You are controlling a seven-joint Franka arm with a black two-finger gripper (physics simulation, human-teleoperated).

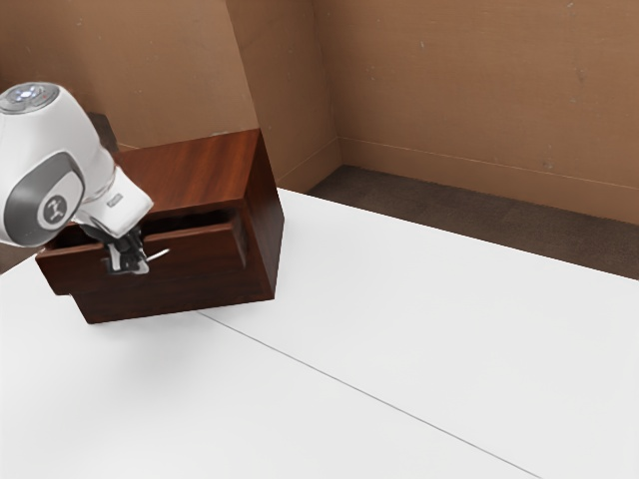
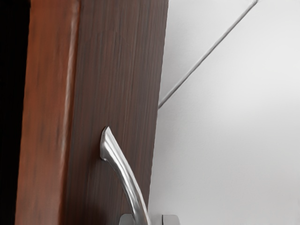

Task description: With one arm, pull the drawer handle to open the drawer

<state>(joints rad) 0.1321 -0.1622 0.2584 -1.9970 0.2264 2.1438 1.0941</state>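
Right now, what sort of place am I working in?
Likely a bare simulated test room: plain brown walls, a dark floor and a white table with one wooden drawer cabinet on it.

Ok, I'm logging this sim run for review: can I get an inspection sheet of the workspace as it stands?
Surface: white table, thin seam line across it.
Job's things: dark wooden drawer cabinet; drawer front stands out slightly, dark gap above it; silver handle on it.
Clutter: nothing seen.
Grippers: black gripper at the handle; open or shut not discernible.
Cables: nothing seen.
Surroundings: brown walls, dark floor.
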